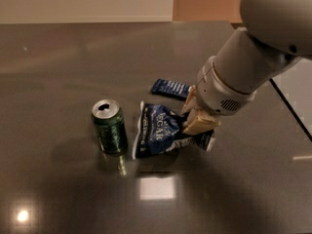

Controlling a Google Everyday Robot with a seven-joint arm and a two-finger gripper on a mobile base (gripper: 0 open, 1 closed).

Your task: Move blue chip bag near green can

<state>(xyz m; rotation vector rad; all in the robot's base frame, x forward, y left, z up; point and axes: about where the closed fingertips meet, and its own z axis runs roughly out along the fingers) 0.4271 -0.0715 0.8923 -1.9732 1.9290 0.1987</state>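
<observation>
Break-room or kitchenette counter, with a robot arm at work on it.
A dark, polished surface (58, 48) mirrors bright light patches (156, 187), and a pale wall (83, 1) and a wood-toned panel (204, 1) stand behind it. The things on it are snacks: a green can (109, 128), a slim blue wrapper (170, 87) and a blue chip bag (158, 130). The robot's tool (197, 121) is letting go of the bag's right side, low over the surface.
</observation>
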